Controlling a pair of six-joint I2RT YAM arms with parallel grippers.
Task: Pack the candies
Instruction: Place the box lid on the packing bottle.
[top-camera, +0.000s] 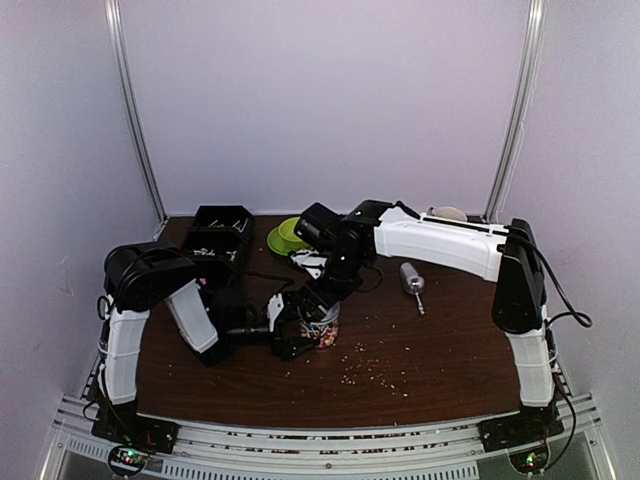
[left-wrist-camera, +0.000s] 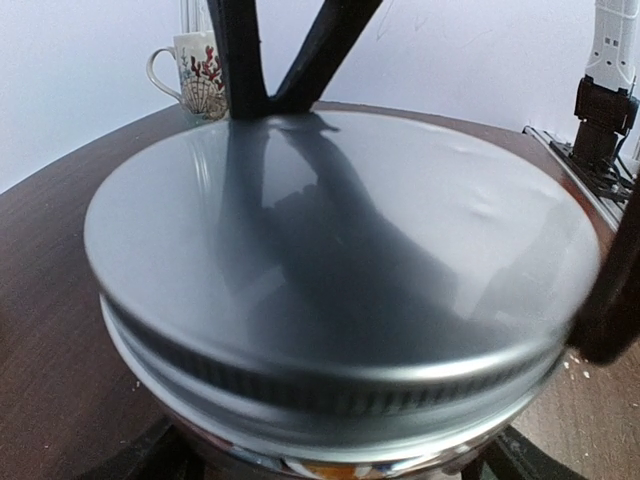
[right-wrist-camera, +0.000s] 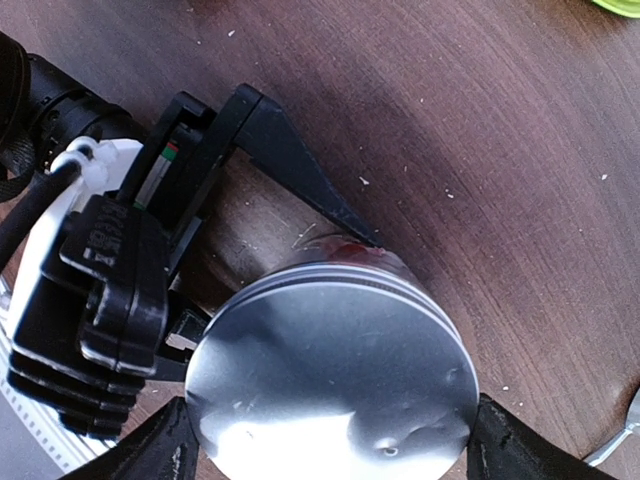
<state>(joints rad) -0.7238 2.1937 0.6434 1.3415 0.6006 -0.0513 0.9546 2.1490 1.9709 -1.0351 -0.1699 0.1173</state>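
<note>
Two sets of jaws hold one clear glass jar (top-camera: 324, 332): the right gripper (right-wrist-camera: 330, 442) clamps its round silver metal lid (right-wrist-camera: 330, 370), the left gripper (right-wrist-camera: 275, 290) grips the body; coloured candies (left-wrist-camera: 325, 466) show inside, mid brown wooden table (right-wrist-camera: 500, 150).

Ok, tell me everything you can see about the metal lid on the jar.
Round, flat lid of dull silver metal, with a ribbed band round its rim and a few small dents near one edge. It sits level on the jar at mid-table. The right tool straddles it, black fingers against opposite sides. The left tool grips the jar below.
</note>
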